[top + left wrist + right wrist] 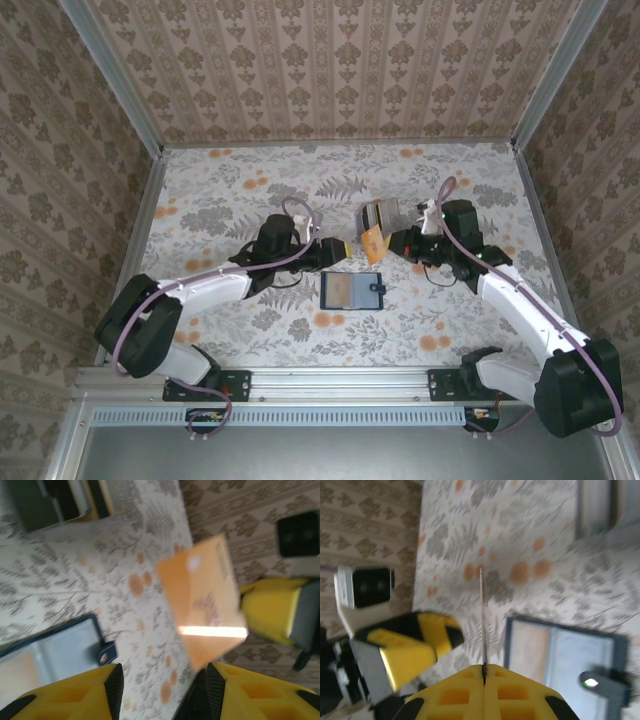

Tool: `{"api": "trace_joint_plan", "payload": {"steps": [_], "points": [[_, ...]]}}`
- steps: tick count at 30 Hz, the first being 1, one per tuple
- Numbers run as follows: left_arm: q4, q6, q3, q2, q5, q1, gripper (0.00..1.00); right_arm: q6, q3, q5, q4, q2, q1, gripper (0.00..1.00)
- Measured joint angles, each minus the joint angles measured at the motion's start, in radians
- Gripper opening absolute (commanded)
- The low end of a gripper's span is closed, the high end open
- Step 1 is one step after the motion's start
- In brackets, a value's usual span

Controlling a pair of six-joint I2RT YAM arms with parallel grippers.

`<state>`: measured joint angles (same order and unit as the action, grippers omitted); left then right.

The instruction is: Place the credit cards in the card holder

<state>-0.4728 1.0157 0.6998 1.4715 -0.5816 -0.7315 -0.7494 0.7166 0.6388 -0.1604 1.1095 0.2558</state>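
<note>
A gold-orange credit card [372, 241] hangs above the table, pinched at one edge by my right gripper [397, 241], which is shut on it. In the right wrist view the card [482, 615] is edge-on, rising from the shut jaws of my right gripper [484, 669]. My left gripper [165, 690] is open, and the card's [205, 600] lower corner sits just off its right pad. The dark blue card holder [352, 290] lies open on the table below, with its snap tab [106, 653] to the right. More credit cards stand in a stack [380, 213] behind.
The patterned table [230, 190] is walled on three sides by wallpapered panels. A metal rail [340, 380] runs along the near edge by the arm bases. The two grippers sit close together over the table's middle.
</note>
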Motion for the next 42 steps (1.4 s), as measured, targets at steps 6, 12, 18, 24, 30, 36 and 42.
{"api": "trace_joint_plan", "payload": {"steps": [6, 12, 18, 24, 30, 36, 42], "points": [[-0.268, 0.134, -0.001, 0.131, -0.043, 0.0, 0.44, -0.111, -0.041, 0.09, 0.143, -0.025, 0.034, 0.0], [-0.525, 0.269, -0.033, 0.231, -0.064, 0.0, 0.11, -0.145, -0.049, 0.107, 0.209, -0.031, 0.041, 0.0], [-0.686, 0.348, -0.061, 0.263, -0.067, 0.001, 0.26, -0.145, -0.067, 0.107, 0.21, -0.03, 0.043, 0.0], [-0.729, 0.354, -0.102, 0.244, -0.066, 0.02, 0.36, -0.121, -0.07, 0.09, 0.158, -0.031, 0.043, 0.0], [-0.605, 0.298, -0.181, 0.138, -0.032, 0.08, 0.4, 0.045, -0.022, -0.067, -0.055, -0.023, 0.06, 0.28], [-0.275, 0.149, -0.18, 0.008, 0.011, 0.121, 0.44, 0.132, -0.002, -0.206, -0.111, 0.107, 0.116, 0.41], [0.174, -0.068, -0.064, -0.058, 0.111, 0.137, 0.47, 0.205, 0.097, -0.386, -0.189, 0.206, 0.153, 0.47]]}}
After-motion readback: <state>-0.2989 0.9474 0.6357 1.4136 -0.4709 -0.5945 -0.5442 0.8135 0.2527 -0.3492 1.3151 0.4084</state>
